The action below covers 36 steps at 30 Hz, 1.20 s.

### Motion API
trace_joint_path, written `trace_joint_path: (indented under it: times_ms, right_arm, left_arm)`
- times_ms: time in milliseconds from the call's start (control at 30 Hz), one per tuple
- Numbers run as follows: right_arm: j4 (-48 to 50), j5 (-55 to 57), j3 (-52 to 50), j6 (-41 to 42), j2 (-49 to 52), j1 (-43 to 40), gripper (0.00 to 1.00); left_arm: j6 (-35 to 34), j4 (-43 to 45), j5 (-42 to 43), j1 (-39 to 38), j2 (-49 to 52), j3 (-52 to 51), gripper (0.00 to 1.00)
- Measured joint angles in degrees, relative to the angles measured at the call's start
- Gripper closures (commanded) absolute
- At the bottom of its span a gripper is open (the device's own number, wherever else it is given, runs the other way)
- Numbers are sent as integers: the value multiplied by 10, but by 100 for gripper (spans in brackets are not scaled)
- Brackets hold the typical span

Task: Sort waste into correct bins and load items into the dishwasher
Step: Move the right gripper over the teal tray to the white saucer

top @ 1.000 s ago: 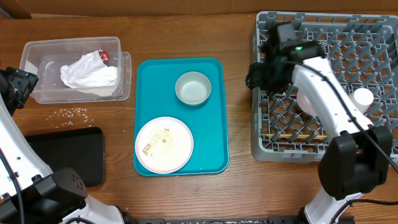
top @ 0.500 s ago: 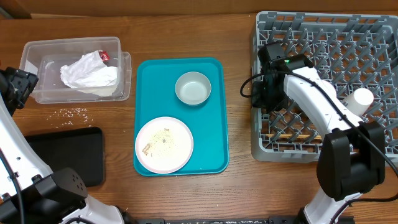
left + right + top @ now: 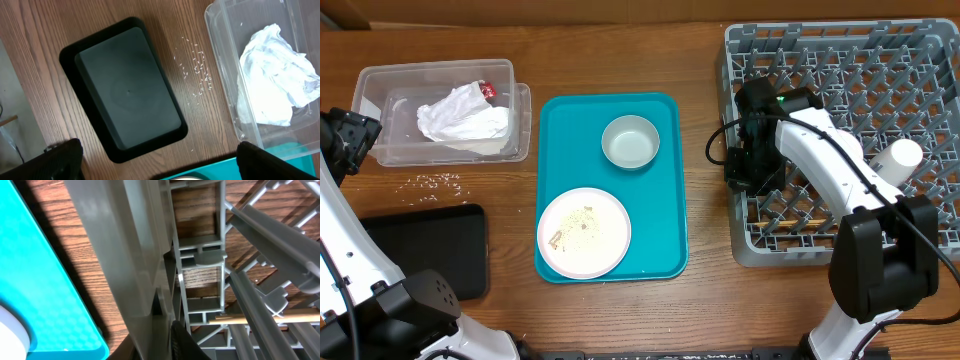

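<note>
The right end effector (image 3: 752, 168) sits at the left wall of the dish rack (image 3: 840, 24), which fills the table's far right corner. In the wrist view one dark finger (image 3: 177, 339) shows just inside that wall and the other is hidden, so I cannot tell whether it is pinched on the wall. The rack looks like stiff, light, bulky plastic that should slide rather than lift; the wall rim is the sensible hold. Chopsticks (image 3: 800, 222) and a white cup (image 3: 898, 160) lie inside it.

Mid-table, the teal tray (image 3: 665, 200) carries the grey-green bowl (image 3: 630, 142) and the white plate (image 3: 584, 232). Both are probably rigid, smooth and breakable, best pinched at the rim. The plate should stay level because of its crumbs.

The left end effector (image 3: 160, 162) is spread wide and empty above the black tray (image 3: 127, 92) near the left edge.
</note>
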Motion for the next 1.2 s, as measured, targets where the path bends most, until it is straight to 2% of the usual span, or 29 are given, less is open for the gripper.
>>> trace_joint_path:
  times_ms: [200,333,533,667,800,933,967,1033,1067,1200]
  right_arm:
    - [0,0,0,1,0,0,81]
    - [-9,-5,0,2,0,0,71]
    - [-54,-28,0,3,0,0,69]
    - [-71,-34,0,6,0,0,60]
    - [-84,-36,2,7,0,0,58]
    - [-119,-36,59,7,-3,0,56]
    - [-121,-37,84,7,-3,0,48]
    - [-110,-38,134,4,-7,0,22]
    - [-92,-42,156,8,-11,0,16]
    - [23,-71,192,7,-27,1,15]
  left_arm:
    - [0,0,0,0,0,0,0]
    - [0,0,0,0,0,0,0]
    - [0,0,0,0,0,0,0]
    - [0,0,0,0,0,0,0]
    - [0,0,0,0,0,0,0]
    - [0,0,0,0,0,0,0]
    - [0,0,0,0,0,0,0]
    - [0,0,0,0,0,0,0]
    - [0,0,0,0,0,0,0]
    - [0,0,0,0,0,0,0]
